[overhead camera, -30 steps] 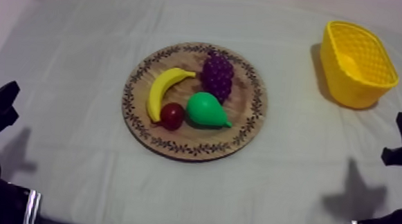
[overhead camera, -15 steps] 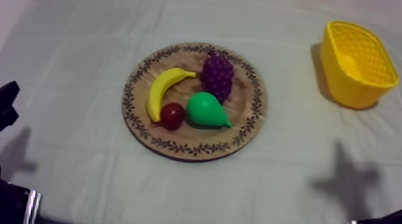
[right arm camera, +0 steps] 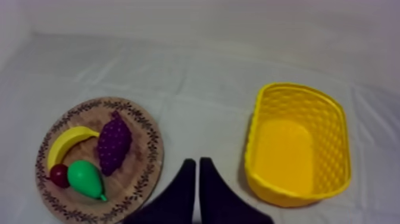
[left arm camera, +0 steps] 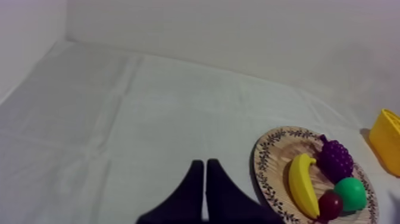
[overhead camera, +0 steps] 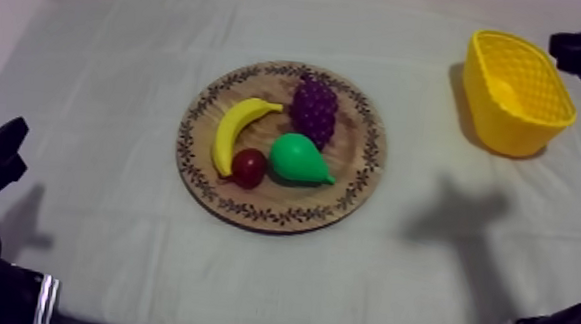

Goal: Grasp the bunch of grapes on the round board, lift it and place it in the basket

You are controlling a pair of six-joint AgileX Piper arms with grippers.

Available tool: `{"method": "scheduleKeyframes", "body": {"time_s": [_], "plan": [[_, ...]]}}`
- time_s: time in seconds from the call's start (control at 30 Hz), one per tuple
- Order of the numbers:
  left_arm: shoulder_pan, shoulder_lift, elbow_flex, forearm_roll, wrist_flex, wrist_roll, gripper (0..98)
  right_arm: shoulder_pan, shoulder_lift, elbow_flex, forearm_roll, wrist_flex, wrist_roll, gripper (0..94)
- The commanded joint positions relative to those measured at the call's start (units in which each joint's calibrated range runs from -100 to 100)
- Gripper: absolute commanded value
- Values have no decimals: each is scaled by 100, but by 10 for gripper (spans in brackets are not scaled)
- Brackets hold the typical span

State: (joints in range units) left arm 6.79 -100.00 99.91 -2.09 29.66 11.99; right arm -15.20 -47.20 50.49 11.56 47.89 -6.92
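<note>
Grey-white cloth is covering the surface [overhead camera: 102, 67]. At its left edge the left tool [left arm camera: 205, 164] is sitting low, well apart from the fruit, with its two black fingers lying together as a narrow wedge.

Moving right, the round wooden board [overhead camera: 363, 155] is lying near the middle of the surface, with its patterned rim running all the way round. On the board's left part the banana [overhead camera: 232, 131] is curving from the near side up toward the centre. The small red fruit [overhead camera: 248, 167] is sitting just beside the banana's near end. The green pear [overhead camera: 298, 159] is lying just to the right of the red fruit, its narrow tip aiming right.

The bunch of grapes [overhead camera: 314, 111] is resting on the far part of the board, behind the pear and just right of the banana's far tip. It is showing as a dark purple, lumpy cluster of small round beads, longer than it is wide, with a short dark stem pointing toward the far rim. It is lying flat, well apart from both tools.

Farther right, well apart from the board, the yellow basket [overhead camera: 506, 133] is standing upright, its latticed walls opening upward. Beyond the basket's far right corner the right tool [right arm camera: 197, 162] is hanging above the surface. Its fingers are pressing together against each other and pointing at the cloth between board and basket.
</note>
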Motion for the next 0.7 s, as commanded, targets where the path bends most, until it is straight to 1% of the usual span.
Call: {"method": "scheduleKeyframes", "body": {"time_s": [0.0, 0.3, 0.47, 0.67], "plan": [[-2, 0, -2, 1, 0, 0, 1, -215, 388, -543, 44, 301, -197, 2], [-2, 0, -2, 1, 0, -3, 1, -775, 1456, -2132, 169, 1582, -641, 2], [-2, 0, -2, 1, 0, -4, 1, -1113, 2101, -2890, 350, 2273, -955, 2], [-2, 0, -2, 1, 0, -4, 1, -1389, 2994, -3923, 527, 3206, -1178, 2]]}}
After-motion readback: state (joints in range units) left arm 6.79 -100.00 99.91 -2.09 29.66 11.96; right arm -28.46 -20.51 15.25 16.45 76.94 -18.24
